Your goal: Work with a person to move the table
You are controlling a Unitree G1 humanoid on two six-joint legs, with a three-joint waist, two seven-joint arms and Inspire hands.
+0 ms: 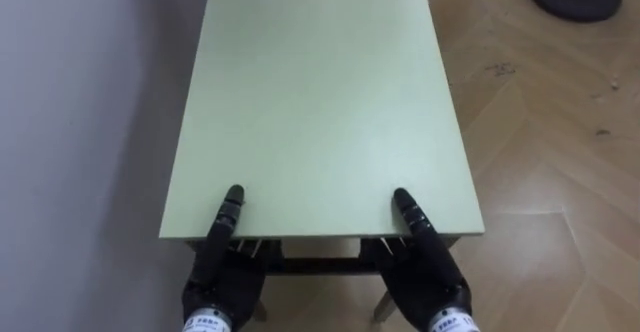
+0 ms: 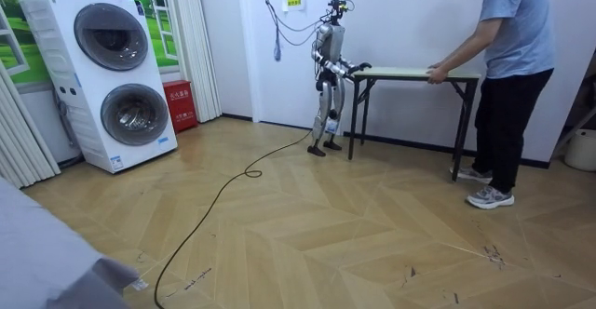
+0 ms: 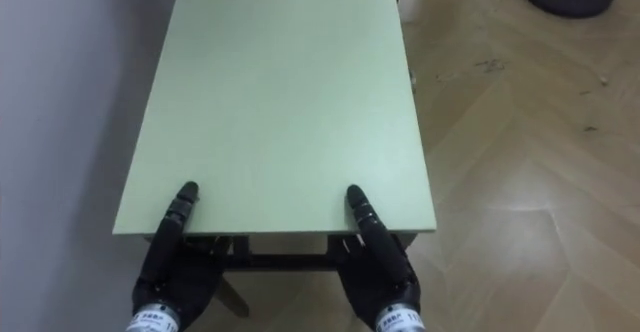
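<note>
The left robot hand and right robot hand meet the near edge of the desk, each reaching up onto its pale green top. The rest is hidden beneath the edge, so I cannot tell whether either grips. The desk stands along a wall. At its far end a person leans in, seemingly holding that edge with both hands.

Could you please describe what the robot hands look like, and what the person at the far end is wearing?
The left robot hand and the right robot hand are both black, with a segmented, ribbed surface. Each carries a small white printed tag at the wrist. The person wears a blue-grey short-sleeved T-shirt, black trousers and light trainers.
</note>
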